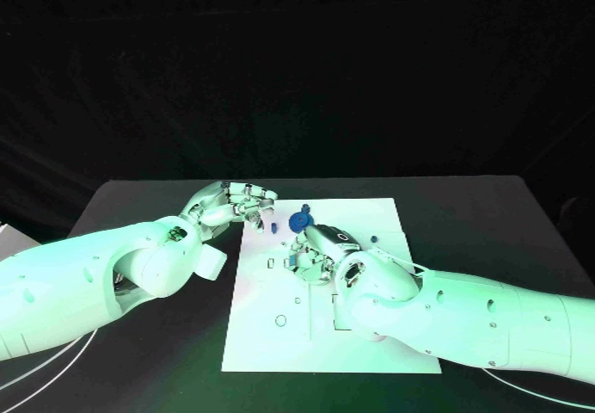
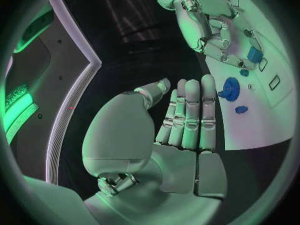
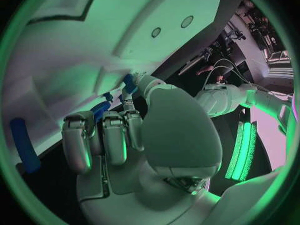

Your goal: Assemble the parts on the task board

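The left hand (image 1: pixel 232 204) waits off the board's (image 1: pixel 372 344) edge, fingers straight and together, holding nothing, seemingly leaving room for the right hand (image 1: pixel 320 249), whose curled fingers hover close to a blue part (image 3: pixel 129 83) above the board

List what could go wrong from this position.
1. The right hand works low over the task board, close to the blue gear; a sweep might knock the gear or small blue pieces nearby.
2. The left hand hangs at the board's far left corner, empty, close to the right hand; the two could collide if either advances.
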`<move>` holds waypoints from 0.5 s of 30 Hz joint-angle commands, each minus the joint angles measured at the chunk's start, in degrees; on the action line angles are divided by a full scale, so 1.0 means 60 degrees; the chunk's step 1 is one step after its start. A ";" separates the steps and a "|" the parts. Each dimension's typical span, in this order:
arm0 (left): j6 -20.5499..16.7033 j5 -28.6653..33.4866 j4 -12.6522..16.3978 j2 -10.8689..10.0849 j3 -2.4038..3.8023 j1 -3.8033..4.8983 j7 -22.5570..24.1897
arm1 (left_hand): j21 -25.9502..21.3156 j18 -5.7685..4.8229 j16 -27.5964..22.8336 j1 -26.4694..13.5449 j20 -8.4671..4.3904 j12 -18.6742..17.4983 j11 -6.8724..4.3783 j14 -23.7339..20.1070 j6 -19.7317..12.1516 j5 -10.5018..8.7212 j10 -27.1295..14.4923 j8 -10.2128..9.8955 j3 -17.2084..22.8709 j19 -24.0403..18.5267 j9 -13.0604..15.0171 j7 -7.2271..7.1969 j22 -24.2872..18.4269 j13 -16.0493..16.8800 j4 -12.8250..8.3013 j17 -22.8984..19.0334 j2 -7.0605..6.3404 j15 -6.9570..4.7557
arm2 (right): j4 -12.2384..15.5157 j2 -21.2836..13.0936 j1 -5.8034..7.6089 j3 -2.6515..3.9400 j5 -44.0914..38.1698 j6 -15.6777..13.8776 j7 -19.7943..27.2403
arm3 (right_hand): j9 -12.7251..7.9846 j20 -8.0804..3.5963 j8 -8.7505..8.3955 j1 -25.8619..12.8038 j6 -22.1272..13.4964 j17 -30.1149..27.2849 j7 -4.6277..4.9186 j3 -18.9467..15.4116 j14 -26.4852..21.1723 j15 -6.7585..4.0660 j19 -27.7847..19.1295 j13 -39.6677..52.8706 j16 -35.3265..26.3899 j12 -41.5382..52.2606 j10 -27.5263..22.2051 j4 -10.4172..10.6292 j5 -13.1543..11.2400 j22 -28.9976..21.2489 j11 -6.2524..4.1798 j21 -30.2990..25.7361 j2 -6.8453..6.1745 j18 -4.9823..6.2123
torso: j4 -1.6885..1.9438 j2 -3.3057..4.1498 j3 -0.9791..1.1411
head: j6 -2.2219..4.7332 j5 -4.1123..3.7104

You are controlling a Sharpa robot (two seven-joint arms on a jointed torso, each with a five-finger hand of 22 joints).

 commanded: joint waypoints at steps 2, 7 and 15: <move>0.0215 -0.0060 0.0007 0.0016 0.0005 0.0014 0.0012 | 0.0057 0.0137 0.0064 -0.0048 -0.0008 0.0016 0.0002 -0.0021 -0.0081 0.0023 -0.0089 0.0047 0.0001 -0.0079 0.0008 0.0010 0.0013 0.0007 0.0020 0.0012 0.0085 -0.0021 | -0.0004 0.0010 -0.0014 -0.0006 -0.0120 0.0100 0.0027 | -0.0037 0.0026 -0.0102 -0.0104 -0.0174 0.2426 0.0019 -0.0076 0.0957 0.0058 0.1017 0.1506 -0.0004 -0.0103 0.0031 -0.0004 -0.0085 0.2514 0.0110 0.0042 -0.0022 -0.0065 | 0.0007 -0.0002 0.0002 | -0.0004 -0.0006; 0.0236 -0.0069 0.0001 0.0017 0.0005 0.0014 -0.0001 | 0.0057 0.0137 0.0064 -0.0048 -0.0008 0.0016 0.0002 -0.0021 -0.0081 0.0023 -0.0089 0.0047 0.0001 -0.0079 0.0008 0.0010 0.0013 0.0007 0.0020 0.0012 0.0085 -0.0021 | -0.0007 0.0017 -0.0015 -0.0007 -0.0133 0.0099 0.0060 | -0.0092 0.0078 -0.0201 -0.0145 -0.0383 0.2446 0.0097 -0.0123 0.0962 0.0119 0.1017 0.1424 0.0004 -0.0211 -0.0067 0.0002 -0.0195 0.2514 0.0182 0.0042 -0.0103 -0.0065 | 0.0004 -0.0003 0.0000 | -0.0009 -0.0006; 0.0269 -0.0079 -0.0014 0.0018 0.0005 0.0014 -0.0026 | 0.0061 0.0138 0.0070 -0.0041 -0.0006 0.0041 0.0004 -0.0023 -0.0094 0.0024 -0.0112 0.0051 0.0008 -0.0081 0.0012 0.0012 0.0014 0.0023 0.0014 0.0012 0.0083 -0.0019 | -0.0008 0.0017 -0.0016 -0.0010 -0.0132 -0.0032 0.0144 | -0.0152 0.0164 -0.0273 -0.0300 -0.0591 0.2442 0.0160 -0.0423 0.0961 0.0195 0.1017 0.1283 0.0002 -0.0391 -0.0231 0.0147 -0.0801 0.2514 0.0253 0.0042 -0.0200 -0.0065 | -0.0001 -0.0001 0.0003 | 0.0008 -0.0009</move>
